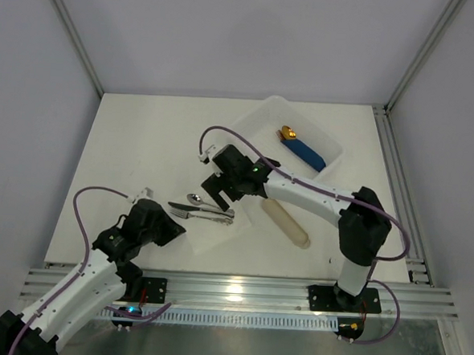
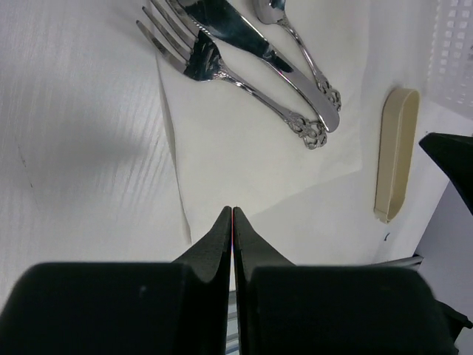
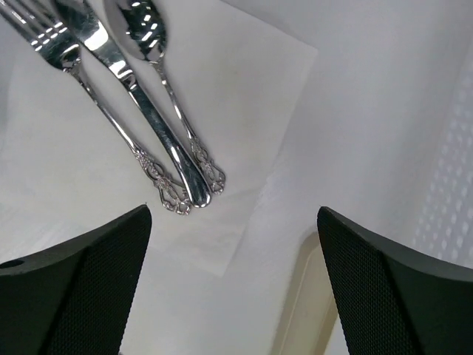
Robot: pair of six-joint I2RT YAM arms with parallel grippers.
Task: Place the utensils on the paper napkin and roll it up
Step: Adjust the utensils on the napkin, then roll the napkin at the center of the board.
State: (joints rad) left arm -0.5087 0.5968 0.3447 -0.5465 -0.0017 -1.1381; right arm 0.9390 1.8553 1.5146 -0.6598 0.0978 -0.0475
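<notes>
The utensils [image 1: 203, 211], a silver fork, knife and spoon, lie side by side on the paper napkin [image 1: 211, 232], a thin white sheet flat on the table. They show in the left wrist view [image 2: 251, 66] and the right wrist view [image 3: 144, 111], both on the napkin [image 2: 251, 163] [image 3: 229, 89]. My left gripper [image 1: 177, 229] [image 2: 232, 211] is shut, its tips low over the napkin near its left edge, a little short of the utensils. My right gripper [image 1: 218, 191] [image 3: 233, 214] is wide open and empty, above the napkin's corner just past the handle ends.
A white plastic tray [image 1: 244, 123] stands at the back right with a blue-handled gold-tipped piece [image 1: 303, 152] in it. A beige oblong sleeve [image 1: 286, 222] [image 2: 395, 148] [image 3: 295, 318] lies just right of the napkin. A metal rail runs along the near edge.
</notes>
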